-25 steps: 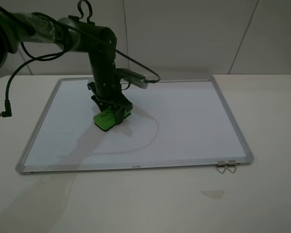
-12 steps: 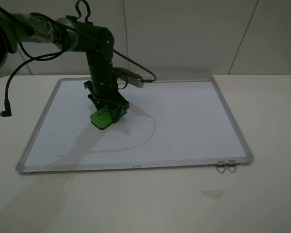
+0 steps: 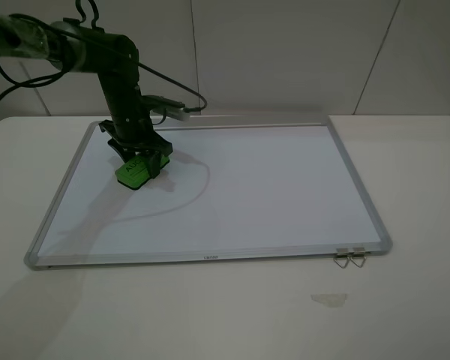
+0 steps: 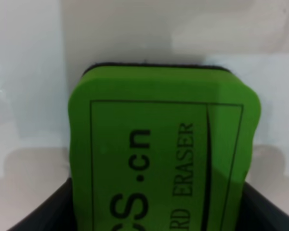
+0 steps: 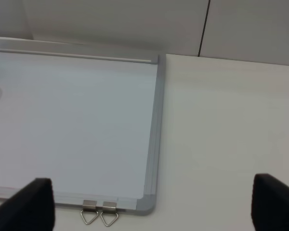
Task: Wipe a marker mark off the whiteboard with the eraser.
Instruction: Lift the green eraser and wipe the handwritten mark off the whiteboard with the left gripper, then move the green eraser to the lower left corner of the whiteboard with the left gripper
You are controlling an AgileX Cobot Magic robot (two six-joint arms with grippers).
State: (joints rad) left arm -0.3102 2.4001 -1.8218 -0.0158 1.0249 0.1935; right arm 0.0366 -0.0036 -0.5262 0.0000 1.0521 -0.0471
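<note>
The bright green eraser lies flat on the whiteboard near its far left corner. My left gripper is shut on it from above. In the left wrist view the eraser fills the picture, with dark fingers at both sides. No marker mark shows on the white surface; it may be hidden under the eraser or arm. My right gripper is open, with its fingers far apart, held high and facing the right side of the whiteboard. It is out of the exterior high view.
Two metal clips hang at the board's near right corner, also in the right wrist view as clips. A grey tray strip runs along the far edge. A small pale patch lies on the table in front.
My left arm has slid the eraser leftward and slightly toward the far edge of the board. The grip on the eraser is unchanged.
</note>
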